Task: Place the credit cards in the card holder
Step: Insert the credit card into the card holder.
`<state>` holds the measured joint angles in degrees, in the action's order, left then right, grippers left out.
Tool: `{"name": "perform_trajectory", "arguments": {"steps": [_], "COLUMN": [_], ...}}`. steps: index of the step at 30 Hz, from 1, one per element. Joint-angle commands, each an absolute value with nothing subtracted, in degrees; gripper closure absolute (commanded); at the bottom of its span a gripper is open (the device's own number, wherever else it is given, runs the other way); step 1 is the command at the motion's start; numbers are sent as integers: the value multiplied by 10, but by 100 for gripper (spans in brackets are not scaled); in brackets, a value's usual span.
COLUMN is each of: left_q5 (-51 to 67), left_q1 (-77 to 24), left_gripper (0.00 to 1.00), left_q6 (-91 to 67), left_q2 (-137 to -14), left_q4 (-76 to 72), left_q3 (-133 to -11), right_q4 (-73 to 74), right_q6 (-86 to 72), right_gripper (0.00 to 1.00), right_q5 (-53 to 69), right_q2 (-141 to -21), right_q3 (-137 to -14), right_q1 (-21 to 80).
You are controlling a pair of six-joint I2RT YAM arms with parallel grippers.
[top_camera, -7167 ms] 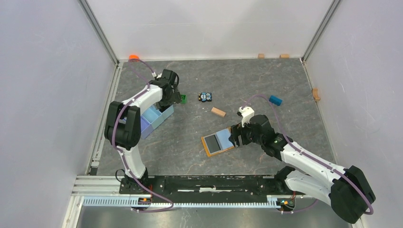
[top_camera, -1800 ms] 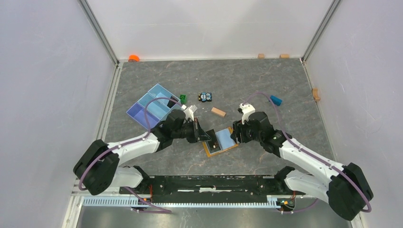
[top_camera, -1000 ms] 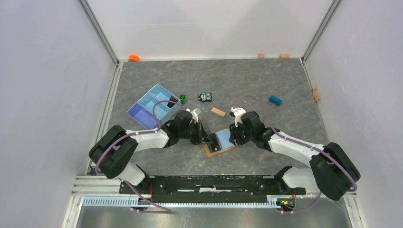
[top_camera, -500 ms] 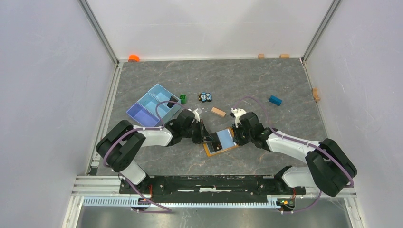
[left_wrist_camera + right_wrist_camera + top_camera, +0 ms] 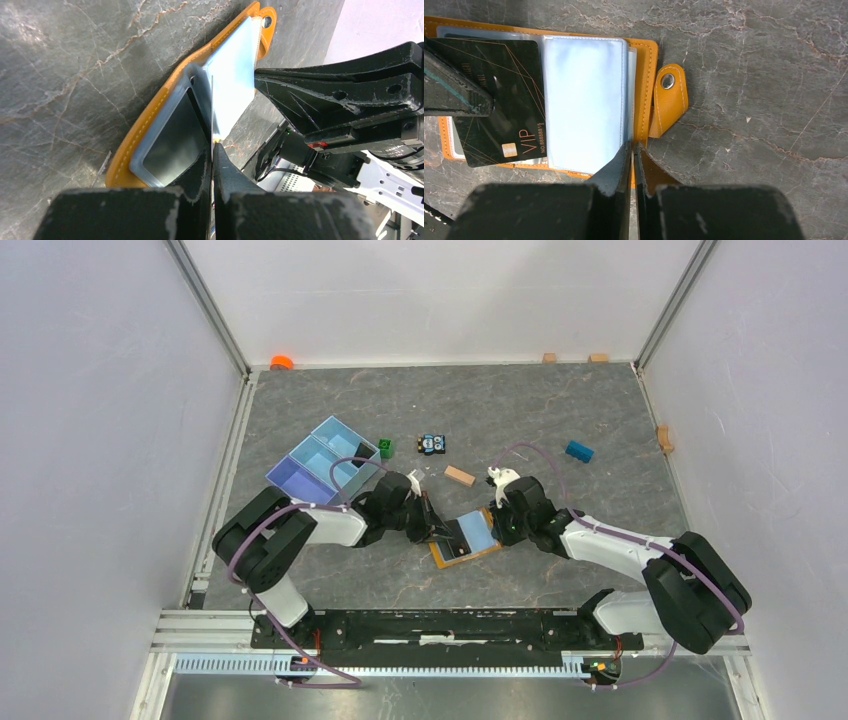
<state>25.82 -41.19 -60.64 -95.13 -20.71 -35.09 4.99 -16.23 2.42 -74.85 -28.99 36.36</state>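
The orange card holder (image 5: 462,557) lies open on the table, pale pockets up. My left gripper (image 5: 438,532) is shut on a black credit card (image 5: 509,90) marked VIP. The card is tilted over the holder's left half (image 5: 150,120) and shows edge-on (image 5: 212,110) in the left wrist view. My right gripper (image 5: 632,146) is shut on the holder's right edge (image 5: 651,65), beside the snap tab (image 5: 669,95). A pale blue rectangle (image 5: 584,100) covers the right half; I cannot tell whether it is a card or a pocket.
A light blue divided tray (image 5: 322,465) stands to the left behind the left arm. A green block (image 5: 385,448), a toy car (image 5: 432,444) and a wooden block (image 5: 459,476) lie behind the holder. A blue block (image 5: 579,451) is at the right.
My right gripper's jaws have closed onto the holder's right edge. My left gripper has moved right with the black card, over the holder's left half.
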Motion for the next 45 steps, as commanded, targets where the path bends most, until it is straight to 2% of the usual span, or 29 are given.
{"name": "perform_trajectory", "arguments": {"steps": [1,22,45], "left_q5": [267,354,343], "left_q1": [-402,-364,-364], "left_gripper": [98,98,98], "left_q6": [-647,-684,-671], "left_q2": [-972,-984,-1003], "left_q4": [-263,-341,-334], "left_q3": [-350,-329,-325], "right_q4": [64,71,76], "right_q6": [-161,-163,-162], "right_gripper": [92,94,95], "right_q5": [4,-10,-14], "right_q2": [-757,-760,-770], "right_q3": [-272,-271,-274], "right_q1": [364,364,364]}}
